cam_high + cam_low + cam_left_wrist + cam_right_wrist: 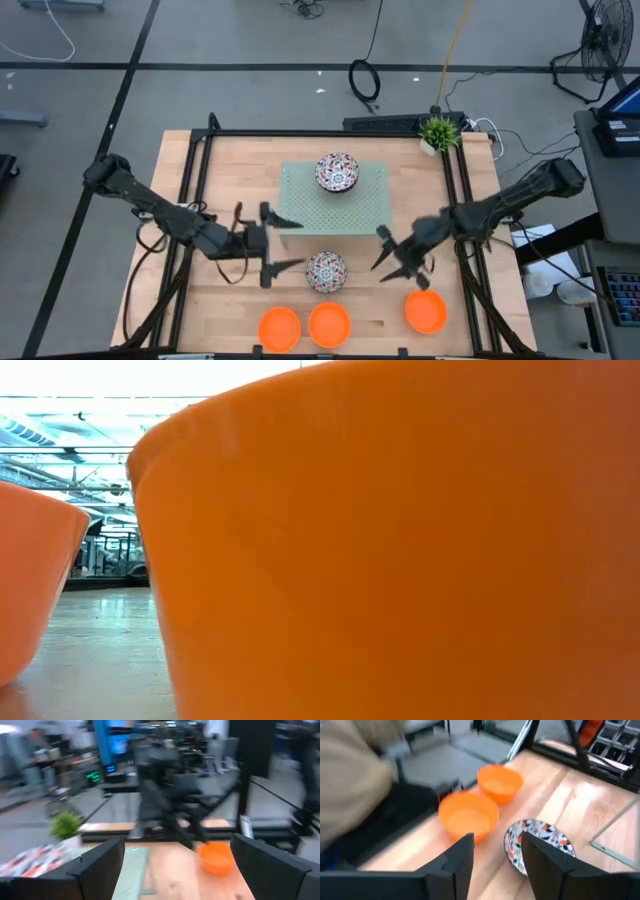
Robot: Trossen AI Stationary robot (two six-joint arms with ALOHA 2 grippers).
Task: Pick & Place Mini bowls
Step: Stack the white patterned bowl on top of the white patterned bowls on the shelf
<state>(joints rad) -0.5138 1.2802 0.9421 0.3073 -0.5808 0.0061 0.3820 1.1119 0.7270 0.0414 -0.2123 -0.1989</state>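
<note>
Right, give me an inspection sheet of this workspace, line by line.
Surface: wooden table with a pale green perforated stand.
Job's things: one patterned bowl on the stand, another patterned bowl on the wood; three orange bowls along the near edge.
Clutter: small potted plant at the far right corner.
Grippers: left gripper open, left of the near patterned bowl; right gripper open, right of it; both empty.
Cables: black loop and yellow cable on the floor.
Surroundings: fan at right.
</note>
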